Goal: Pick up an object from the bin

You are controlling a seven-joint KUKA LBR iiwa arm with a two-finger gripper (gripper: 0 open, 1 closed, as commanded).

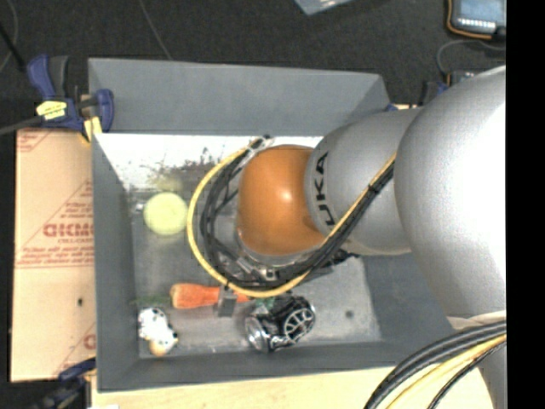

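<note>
1. Topmost is the arm's orange cover. It hangs over the middle of the bin and hides most of the pincer, so there's honestly no telling whether it's open or closed.
2. The bit of pincer peeking out below the cover sits right at the right end of an orange carrot-shaped toy, which lies flat on the bin floor toward the view's lower side. That's probably the target, but it's only a guess.
3. A good grab likely means centring over the carrot's thicker body, not its end, then closing across its narrow width so it doesn't swivel out.
4. Just to the right lies a black-and-silver wheel-like thing. It's near enough to snag, so the pincer wants to come down straight.
5. Farther off are a small white-and-black toy in the lower-left corner and a yellow-green ball up the left side. Both are well apart, so no bother.
</note>
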